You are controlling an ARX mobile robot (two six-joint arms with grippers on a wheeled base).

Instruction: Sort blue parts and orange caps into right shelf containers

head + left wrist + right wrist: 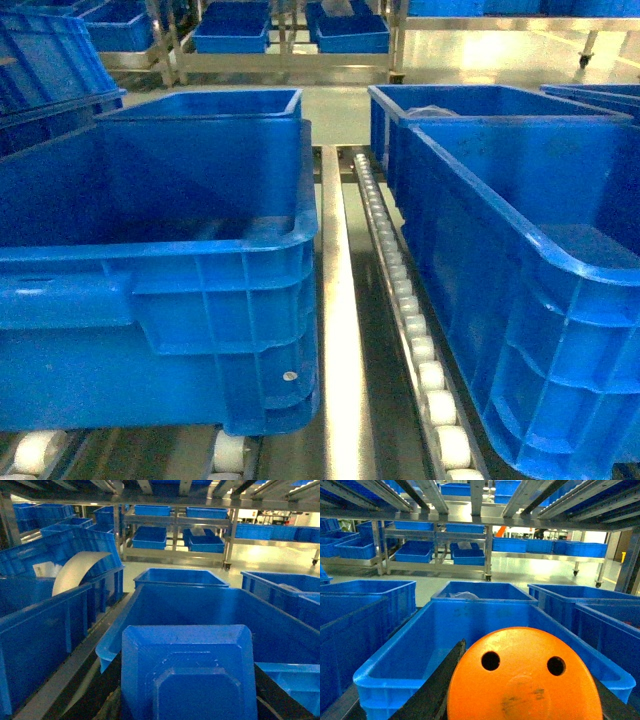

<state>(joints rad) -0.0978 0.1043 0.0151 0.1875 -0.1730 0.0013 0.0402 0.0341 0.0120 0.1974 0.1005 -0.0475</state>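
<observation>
In the left wrist view a bright-blue blocky part (187, 675) fills the bottom. My left gripper (187, 690) is shut on it, with dark fingers (92, 702) showing at either side. It hangs over the near end of a blue container (200, 605). In the right wrist view an orange cap (522, 680) with two small holes faces the camera. My right gripper (525, 695) is shut on it, its dark fingers (437, 685) flanking it above a blue container (410, 665). Neither gripper shows in the head view, only two large containers (160, 250) (520, 230) on the shelf (335, 330).
White rollers (415, 340) run between the two near bins. More blue bins (200, 105) (470, 100) stand behind them, and further racks of bins (467, 552) line the far wall. A tilted bin with a white sheet (75, 570) sits at left. Shelf rails (475, 495) pass overhead.
</observation>
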